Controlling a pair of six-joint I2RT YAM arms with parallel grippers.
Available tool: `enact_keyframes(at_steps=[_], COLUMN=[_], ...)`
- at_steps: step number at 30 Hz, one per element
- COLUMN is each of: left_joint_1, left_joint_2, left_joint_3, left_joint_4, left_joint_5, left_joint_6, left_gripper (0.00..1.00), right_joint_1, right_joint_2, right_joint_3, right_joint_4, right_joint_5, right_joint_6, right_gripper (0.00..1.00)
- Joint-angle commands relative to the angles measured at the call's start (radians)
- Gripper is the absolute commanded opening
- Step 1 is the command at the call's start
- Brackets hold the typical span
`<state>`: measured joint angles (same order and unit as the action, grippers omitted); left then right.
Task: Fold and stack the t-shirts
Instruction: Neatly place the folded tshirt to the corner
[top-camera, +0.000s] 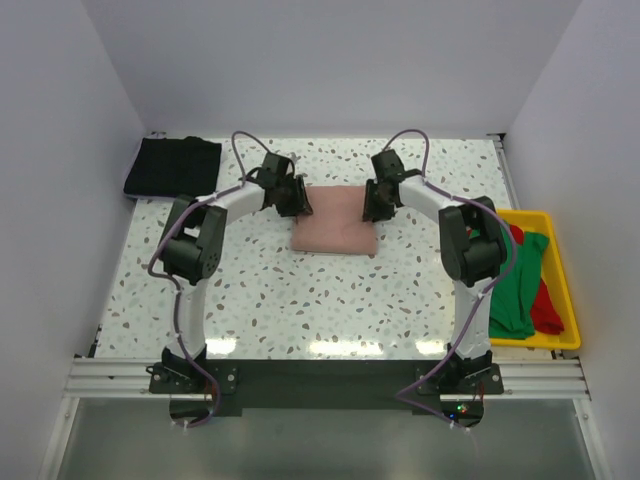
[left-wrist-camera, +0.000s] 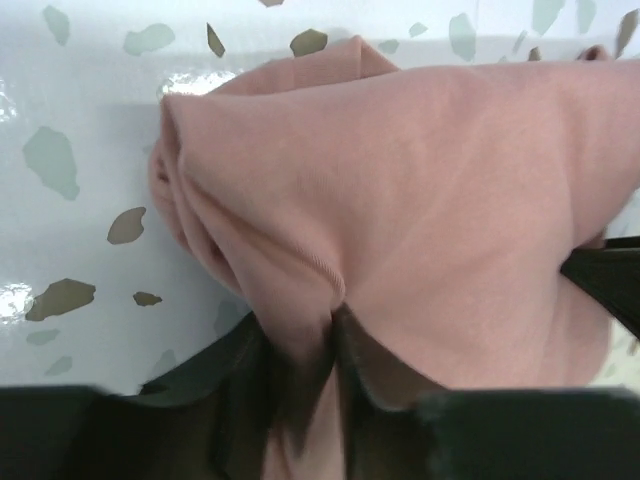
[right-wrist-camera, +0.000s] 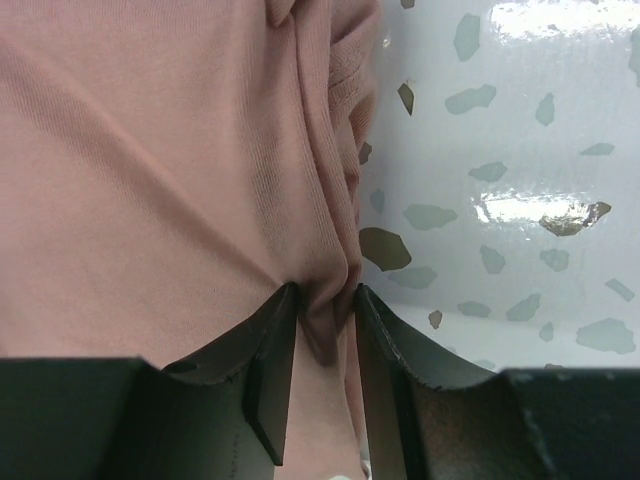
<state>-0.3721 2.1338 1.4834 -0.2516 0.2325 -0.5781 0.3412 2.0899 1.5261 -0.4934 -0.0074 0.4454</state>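
Left wrist view has the left gripper (left-wrist-camera: 332, 325) pinched tight on a bunched fold at the edge of the dusty-pink t-shirt (left-wrist-camera: 430, 200), with cloth squeezed between its dark fingers. Right wrist view shows the right gripper (right-wrist-camera: 325, 310) likewise clamped on a ridge along the opposite edge of that shirt. From above, the pink shirt lies as a folded rectangle mid-way across the speckled table (top-camera: 300, 300), with one gripper part-way along each of its left and right sides. A folded black t-shirt (top-camera: 172, 166) sits at the far left corner, well apart. At the right edge, a yellow bin (top-camera: 530, 215) holds a green t-shirt (top-camera: 520, 290) and a red t-shirt (top-camera: 547, 308).
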Motion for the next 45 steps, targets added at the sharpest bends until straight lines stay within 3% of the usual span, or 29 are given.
enact_keyframes(at_steps=[1, 4, 8, 13, 17, 24, 34, 45], left_joint_1=[-0.044, -0.041, -0.021, 0.035, 0.090, 0.170, 0.239, 0.328], left_joint_2=[0.069, 0.055, 0.058, 0.078, 0.061, 0.058, 0.052, 0.026], left_joint_3=[0.024, 0.087, 0.256, 0.411, 0.451, 0.506, 0.597, 0.678], left_joint_4=[-0.127, -0.202, -0.340, -0.480, -0.469, -0.417, -0.334, -0.219], left_joint_5=[-0.094, -0.180, -0.315, -0.507, -0.597, -0.754, -0.818, -0.779], left_joint_6=[0.003, 0.042, 0.130, 0.273, 0.366, 0.555, 0.839, 0.985], left_gripper=[0.28, 0.00, 0.00, 0.00, 0.00, 0.00, 0.00, 0.00], right_joint_1=[-0.004, -0.002, -0.001, 0.027, 0.084, 0.196, 0.263, 0.269], right_joint_2=[0.004, -0.036, -0.152, -0.299, -0.428, -0.511, -0.531, -0.534], right_joint_3=[0.058, 0.057, -0.024, -0.183, -0.288, -0.394, -0.457, -0.446], right_joint_4=[-0.005, -0.020, 0.035, 0.096, 0.142, 0.167, 0.153, 0.121], right_joint_5=[-0.040, -0.045, -0.052, -0.092, -0.088, -0.097, -0.121, -0.135], right_joint_6=[0.012, 0.019, 0.052, 0.105, 0.116, 0.124, 0.101, 0.076], right_gripper=[0.34, 0.38, 0.45, 0.45, 0.45, 0.42, 0.40, 0.39])
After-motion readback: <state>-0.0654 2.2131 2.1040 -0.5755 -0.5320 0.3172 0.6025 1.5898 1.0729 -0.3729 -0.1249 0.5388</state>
